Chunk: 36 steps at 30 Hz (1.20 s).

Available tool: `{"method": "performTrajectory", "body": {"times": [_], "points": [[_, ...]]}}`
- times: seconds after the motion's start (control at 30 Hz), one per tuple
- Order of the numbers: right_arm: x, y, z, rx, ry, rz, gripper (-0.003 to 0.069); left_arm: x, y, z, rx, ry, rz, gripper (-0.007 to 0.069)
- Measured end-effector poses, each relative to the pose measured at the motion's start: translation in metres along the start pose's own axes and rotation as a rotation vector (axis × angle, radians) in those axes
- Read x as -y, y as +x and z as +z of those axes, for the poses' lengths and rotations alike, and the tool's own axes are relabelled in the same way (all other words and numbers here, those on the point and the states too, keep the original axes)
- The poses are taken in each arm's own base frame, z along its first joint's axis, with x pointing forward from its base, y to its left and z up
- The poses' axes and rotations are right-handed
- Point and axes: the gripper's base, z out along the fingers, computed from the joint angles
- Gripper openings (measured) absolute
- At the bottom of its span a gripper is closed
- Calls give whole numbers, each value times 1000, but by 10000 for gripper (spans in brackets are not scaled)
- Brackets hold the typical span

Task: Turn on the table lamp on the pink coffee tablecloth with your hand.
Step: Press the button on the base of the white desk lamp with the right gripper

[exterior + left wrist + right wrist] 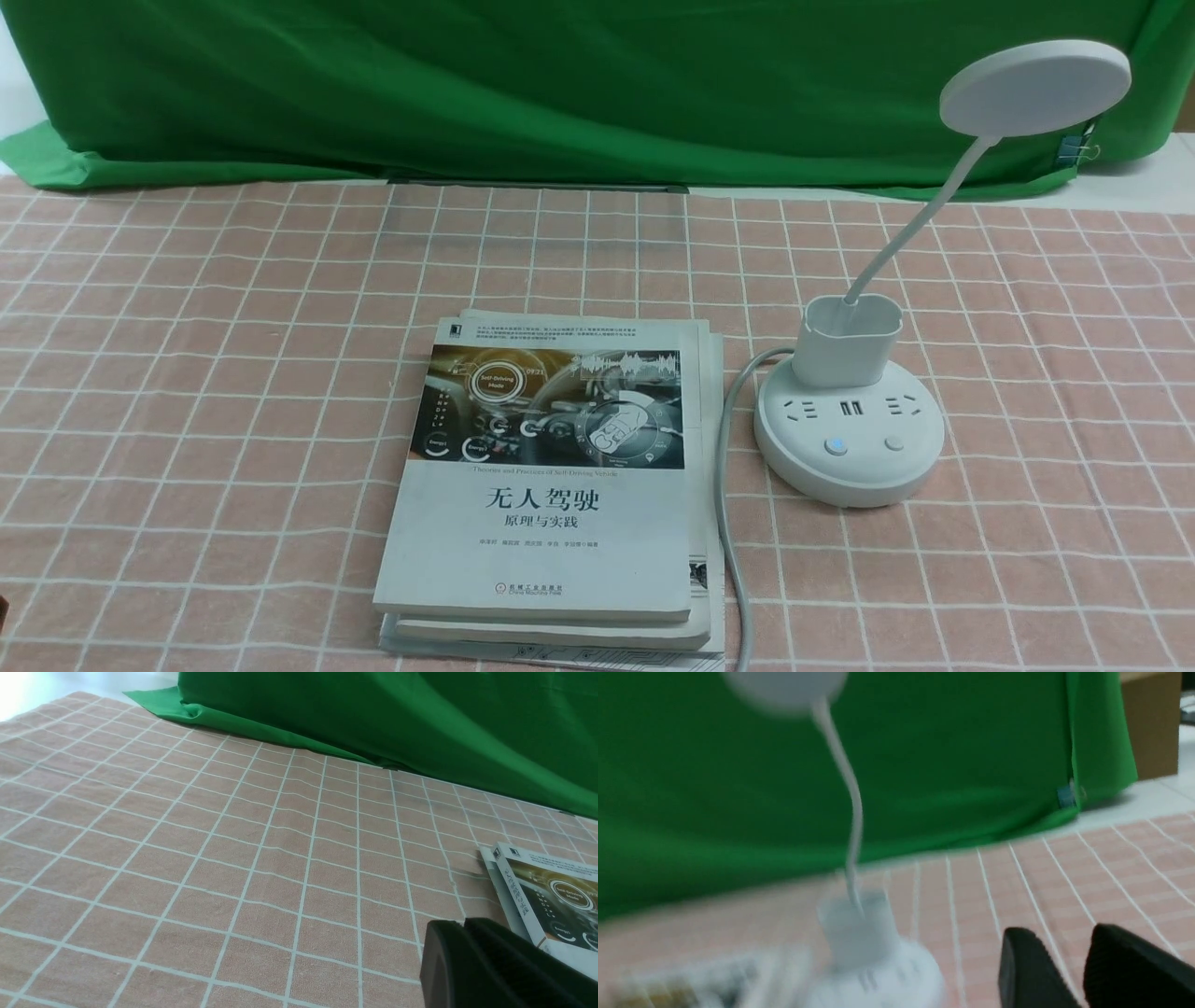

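Stretching across the view, the pink coffee tablecloth (187, 373) carries a stack of books (551, 485), with the table lamp (848, 411) standing just right of it. The right gripper (1064, 938), blurred, seems parted near the lamp's base. The left gripper (463, 924) sits closed beside the books.

Smooth, rounded, matte black left claw (463, 927) and right claw (1065, 945)

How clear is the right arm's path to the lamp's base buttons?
Likely yes. The right gripper faces the table lamp with only bare pink coffee tablecloth between them in the blurred right wrist view. The base buttons sit uncovered on top; books and cord lie to the lamp's left.
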Motion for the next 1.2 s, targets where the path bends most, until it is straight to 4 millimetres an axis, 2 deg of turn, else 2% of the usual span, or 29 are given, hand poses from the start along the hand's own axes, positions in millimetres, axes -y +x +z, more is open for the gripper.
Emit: {"method": "performTrajectory", "body": {"times": [0.17,0.27,0.37,0.47,0.53,0.67,0.77,0.87,0.9,0.93,0.97,1.2], "points": [[-1,-6,0,68,-15,96,243,0,0,0,0,0,-1,19],[-1,-6,0,71,-17,127,206,0,0,0,0,0,0,19],[-3,-7,2,-47,0,129,125,0,0,0,0,0,0,19],[-14,-28,13,-245,13,70,55,0,0,0,0,0,-1,19],[-23,-43,27,-414,13,-3,35,0,0,0,0,0,-1,19],[-37,-56,69,-823,10,-158,31,0,0,0,0,1,-2,19],[-40,-50,108,-1040,-4,-243,32,0,0,0,0,1,-2,19],[-41,-41,143,-1144,-15,-279,32,0,0,0,0,1,-2,19],[-41,-42,146,-1144,-18,-282,32,0,0,0,0,1,-2,19],[-44,-35,161,-1177,-28,-293,32,0,0,0,0,1,-2,19],[-46,-33,166,-1186,-37,-299,32,0,0,0,0,1,-2,19],[-82,5,213,-1242,-166,-386,32,0,0,0,0,1,-1,19]]}}
